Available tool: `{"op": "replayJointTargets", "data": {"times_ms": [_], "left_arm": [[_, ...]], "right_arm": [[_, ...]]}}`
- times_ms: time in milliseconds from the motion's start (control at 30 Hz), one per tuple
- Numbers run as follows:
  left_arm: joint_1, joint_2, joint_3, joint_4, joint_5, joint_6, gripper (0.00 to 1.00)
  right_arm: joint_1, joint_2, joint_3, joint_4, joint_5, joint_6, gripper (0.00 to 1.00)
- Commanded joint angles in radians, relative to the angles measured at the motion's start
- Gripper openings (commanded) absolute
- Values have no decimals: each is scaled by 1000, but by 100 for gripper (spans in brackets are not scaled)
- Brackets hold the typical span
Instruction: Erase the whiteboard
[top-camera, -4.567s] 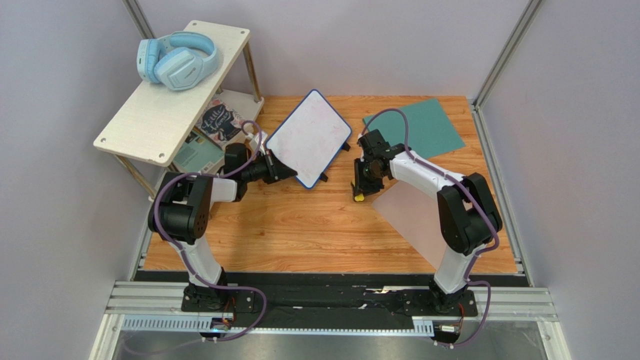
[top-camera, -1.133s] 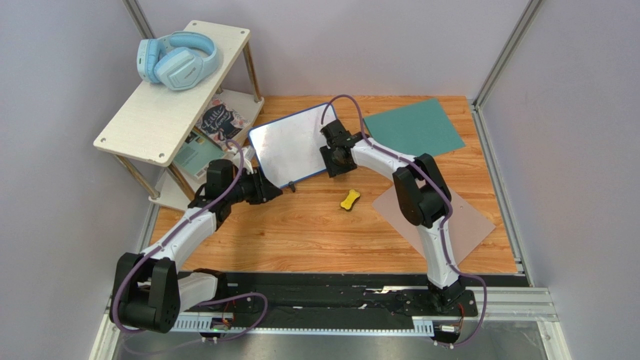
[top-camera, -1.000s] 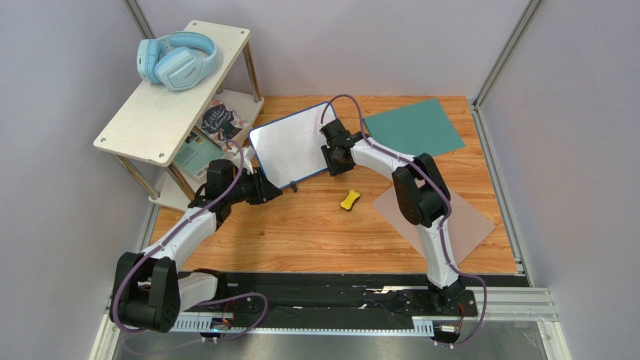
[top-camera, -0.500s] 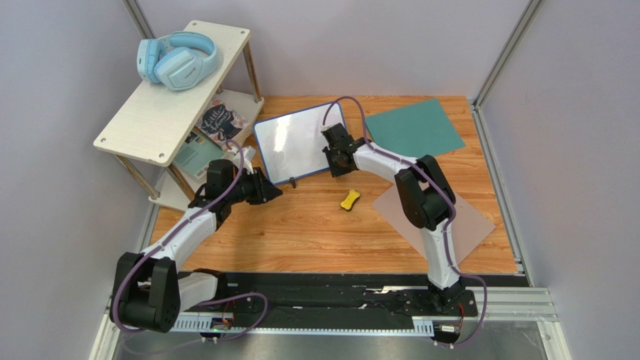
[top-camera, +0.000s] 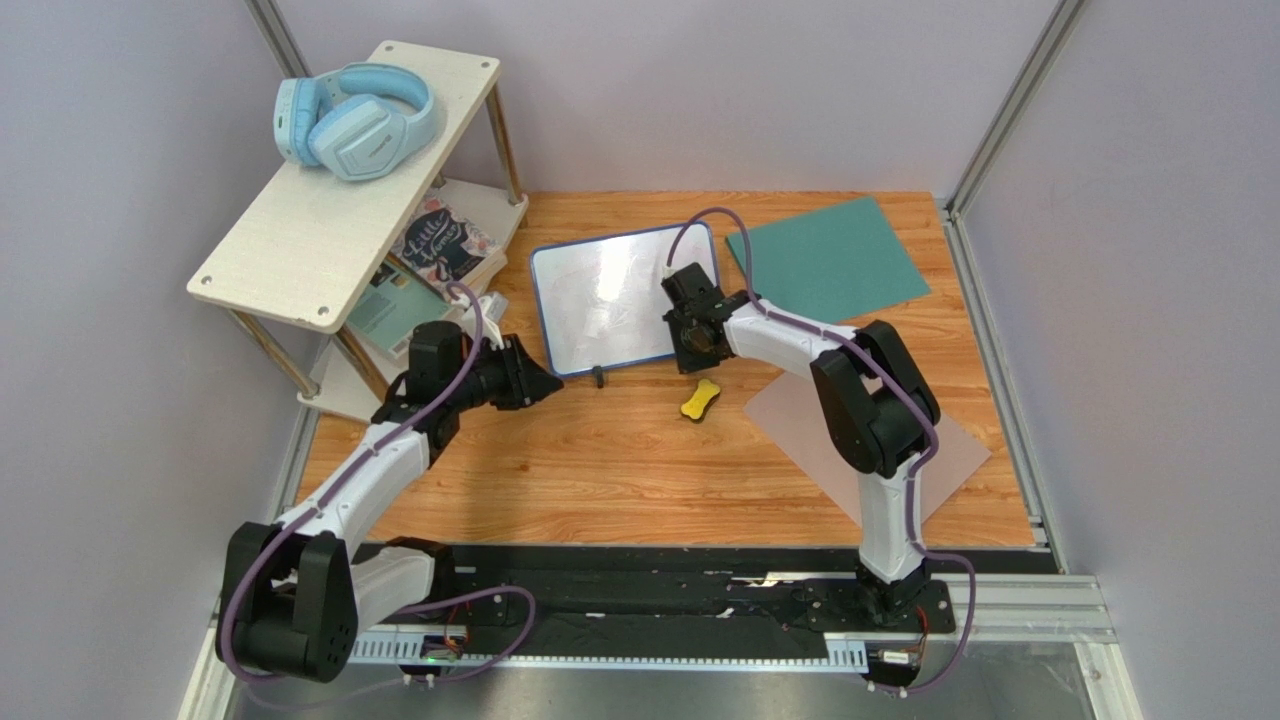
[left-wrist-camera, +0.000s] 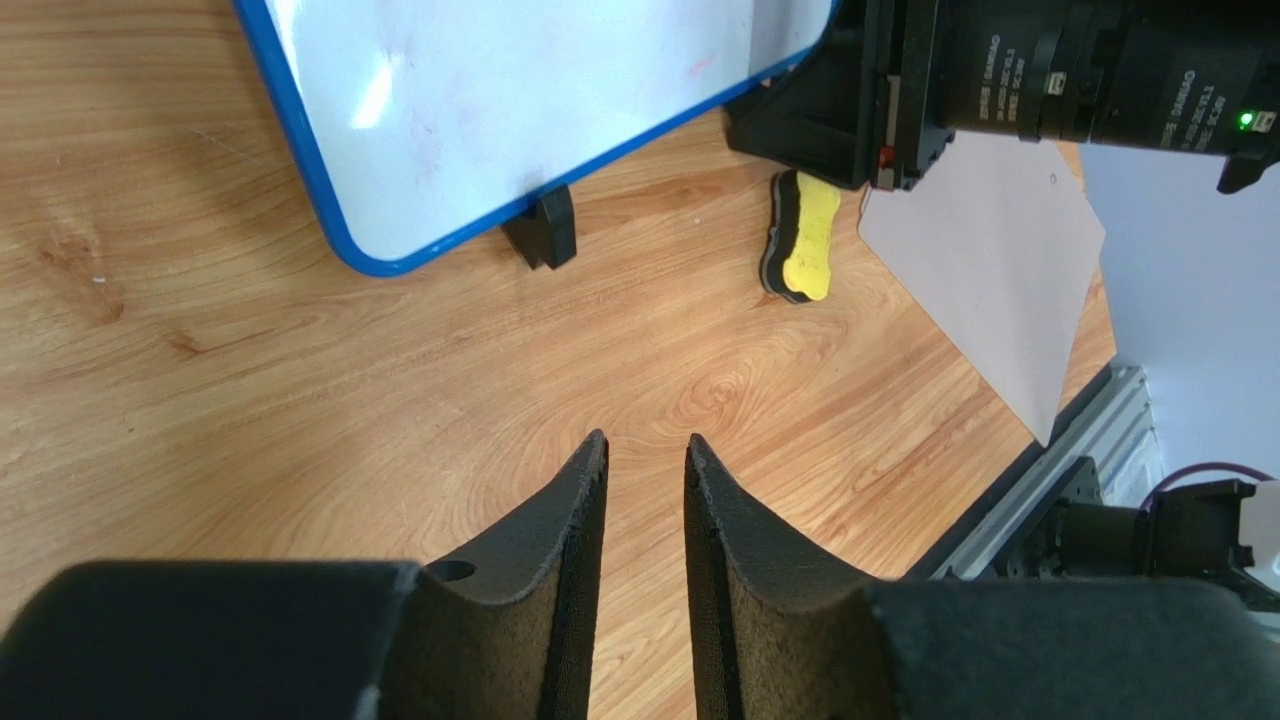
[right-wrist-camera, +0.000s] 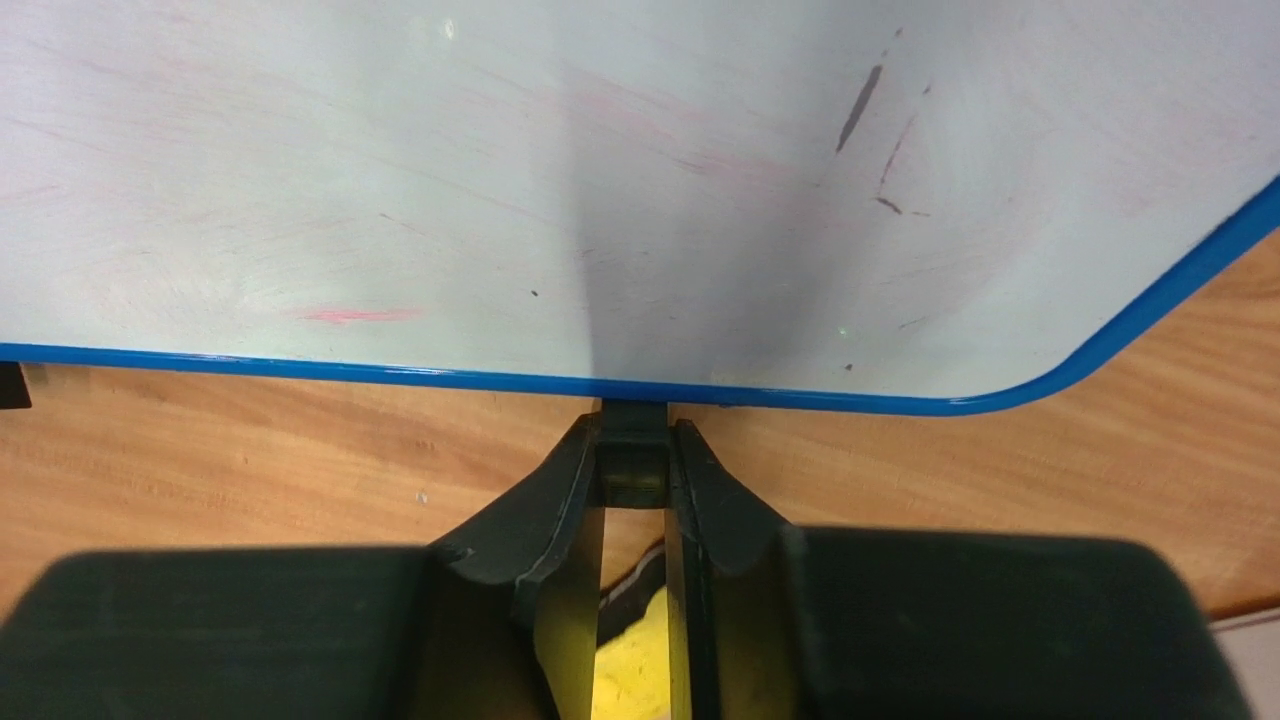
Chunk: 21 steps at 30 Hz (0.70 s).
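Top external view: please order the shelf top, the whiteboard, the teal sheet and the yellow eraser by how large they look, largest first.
1. shelf top, clearly largest, though it stands higher, nearer the camera.
2. whiteboard.
3. teal sheet.
4. eraser, by far the smallest.

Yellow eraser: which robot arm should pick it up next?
Probably the left. Its gripper holds nothing, and the yellow eraser lies loose on the table ahead of it. The right gripper is nearer, but it is busy pinching the whiteboard's black foot.
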Motion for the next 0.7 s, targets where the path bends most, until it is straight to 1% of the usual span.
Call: {"op": "replayJointTargets", "data": {"times_ms": [0,33,67,100,167,233,267,367,433,467,533,567,667], "left_arm": [[-3,-58,-1,-41,-23,-6,33],[-3,-77,0,-57,-26,-5,36],[-3,-86,5,-68,-29,-5,38],[-3,-95,10,-90,-31,-2,44],[-3,-126,25,-115,-32,6,48],[-3,-162,36,-150,-38,8,88],[-3,-173,54,-167,-44,8,99],[-3,-210,98,-236,-43,17,99],[-2,-241,117,-275,-46,15,99],[-3,-250,143,-291,-50,12,99],[-3,-270,169,-341,-34,18,99],[-3,-278,183,-336,-5,24,99],[-3,-304,213,-348,25,32,99]], "right_arm": [[36,-91,-59,-42,-42,45,27],[42,-101,-71,-39,-39,43,34],[51,-115,-94,-32,-38,45,47],[54,-146,-106,-31,-35,42,54],[64,-187,-144,-23,-28,43,66],[70,-265,-175,-14,-34,42,74],[74,-291,-198,-11,-33,42,80],[80,-416,-230,-14,-21,53,91],[82,-477,-255,-28,-10,59,94],[82,-549,-264,-32,5,62,96],[87,-627,-298,-35,19,68,98],[88,-702,-309,-37,33,71,99],[91,-824,-364,-38,57,77,100]]}}
